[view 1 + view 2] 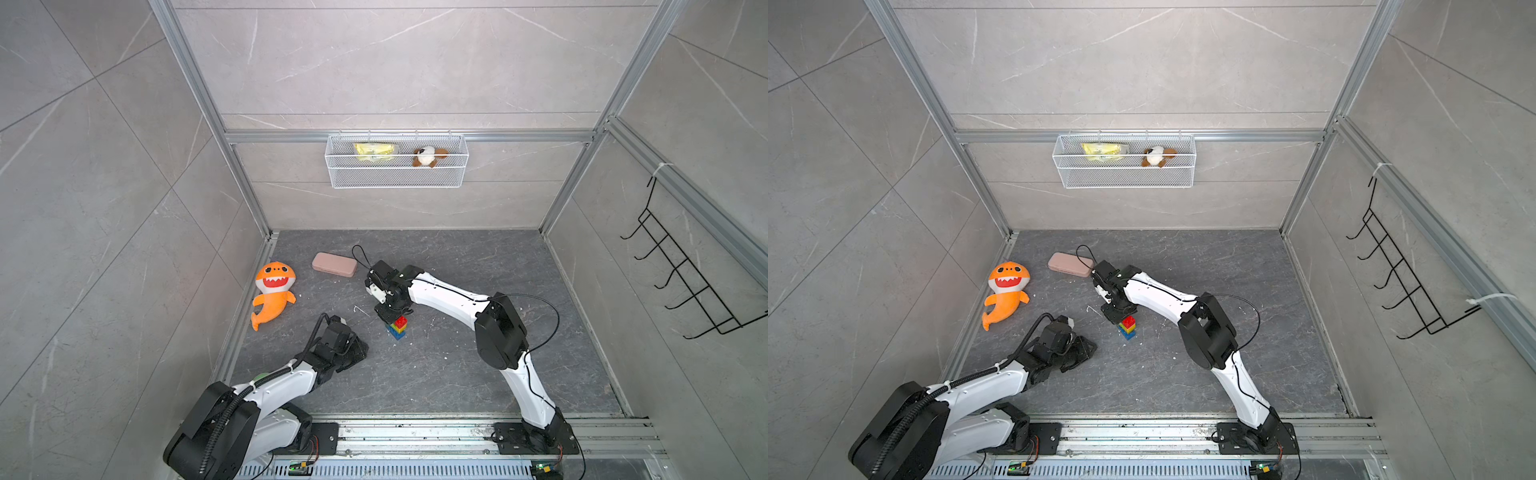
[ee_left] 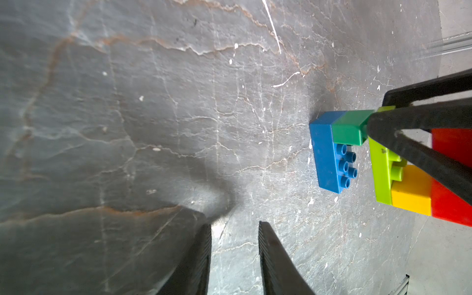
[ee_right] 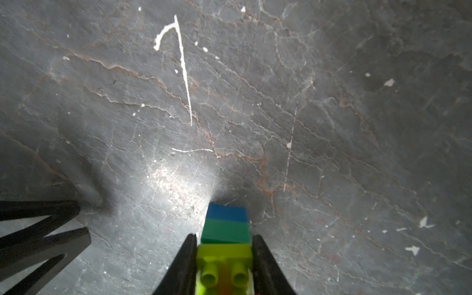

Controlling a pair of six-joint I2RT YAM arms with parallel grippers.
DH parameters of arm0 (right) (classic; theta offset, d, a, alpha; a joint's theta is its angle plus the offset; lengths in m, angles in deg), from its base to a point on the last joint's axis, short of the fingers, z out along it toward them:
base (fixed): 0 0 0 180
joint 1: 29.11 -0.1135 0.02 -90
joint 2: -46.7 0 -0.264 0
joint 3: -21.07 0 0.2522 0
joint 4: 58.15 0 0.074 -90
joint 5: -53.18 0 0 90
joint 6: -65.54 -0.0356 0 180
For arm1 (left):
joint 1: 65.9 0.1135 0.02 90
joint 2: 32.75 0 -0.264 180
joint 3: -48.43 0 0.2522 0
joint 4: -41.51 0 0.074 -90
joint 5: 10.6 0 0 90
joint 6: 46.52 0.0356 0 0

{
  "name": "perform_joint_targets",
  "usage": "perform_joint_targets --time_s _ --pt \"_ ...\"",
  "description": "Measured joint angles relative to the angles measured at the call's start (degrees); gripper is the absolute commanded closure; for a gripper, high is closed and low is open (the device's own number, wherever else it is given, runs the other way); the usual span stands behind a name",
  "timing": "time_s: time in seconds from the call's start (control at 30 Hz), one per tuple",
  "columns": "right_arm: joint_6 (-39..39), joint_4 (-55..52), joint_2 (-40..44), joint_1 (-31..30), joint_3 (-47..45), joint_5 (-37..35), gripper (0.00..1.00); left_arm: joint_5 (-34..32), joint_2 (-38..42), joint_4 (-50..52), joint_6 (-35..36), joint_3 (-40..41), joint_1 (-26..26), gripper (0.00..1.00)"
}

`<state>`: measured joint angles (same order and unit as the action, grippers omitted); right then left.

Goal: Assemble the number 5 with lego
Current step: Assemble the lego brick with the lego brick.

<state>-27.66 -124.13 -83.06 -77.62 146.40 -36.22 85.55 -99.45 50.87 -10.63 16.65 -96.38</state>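
Observation:
The lego stack (image 1: 397,326) (image 1: 1127,326) stands upright on the dark floor in both top views, red on top and blue at the bottom. In the left wrist view its blue (image 2: 327,153), dark green (image 2: 348,130), lime green (image 2: 383,173), yellow (image 2: 411,194) and red (image 2: 449,204) bricks form the number 5. My right gripper (image 3: 224,235) (image 1: 388,318) is shut on the lime green brick (image 3: 224,251) from above. My left gripper (image 2: 235,224) (image 1: 360,349) rests low, left of the stack, open with only floor between its fingers.
A pink rounded case (image 1: 334,264) and an orange shark plush (image 1: 272,293) lie at the back left of the floor. A wire basket (image 1: 397,178) hangs on the back wall, a black hook rack (image 1: 685,282) on the right wall. White scraps dot the floor.

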Motion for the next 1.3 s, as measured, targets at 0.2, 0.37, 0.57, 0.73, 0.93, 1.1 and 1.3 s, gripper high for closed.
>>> perform_joint_targets --time_s 0.2,0.37,0.57,0.73,0.93,1.1,1.3 --pt "-0.26 0.57 0.24 -0.22 -0.48 -0.85 0.74 0.00 0.00 -0.26 -0.11 0.11 0.00 0.64" --pt "-1.09 0.79 0.24 -0.39 -0.57 -1.40 0.74 0.00 0.00 -0.59 -0.13 0.31 0.00 0.64" --pt "-1.73 1.75 0.35 -0.39 -1.07 -1.51 0.75 0.00 0.00 -0.81 -0.13 0.39 0.00 0.64" --pt "-1.75 3.13 1.16 -0.39 -2.47 -1.51 0.75 0.00 0.00 -0.81 -0.13 0.39 0.00 0.65" --pt "-1.75 3.74 1.73 -0.44 -3.32 -1.79 0.75 0.00 0.00 -0.83 -0.13 0.39 0.00 0.65" --pt "-1.77 4.04 2.05 -0.50 -3.89 -1.92 0.75 0.00 0.02 -0.83 -0.15 0.39 0.00 0.65" --pt "-2.16 4.24 2.40 -0.55 -4.52 -1.95 0.75 -0.02 0.13 -1.03 -0.15 0.61 0.00 0.65"
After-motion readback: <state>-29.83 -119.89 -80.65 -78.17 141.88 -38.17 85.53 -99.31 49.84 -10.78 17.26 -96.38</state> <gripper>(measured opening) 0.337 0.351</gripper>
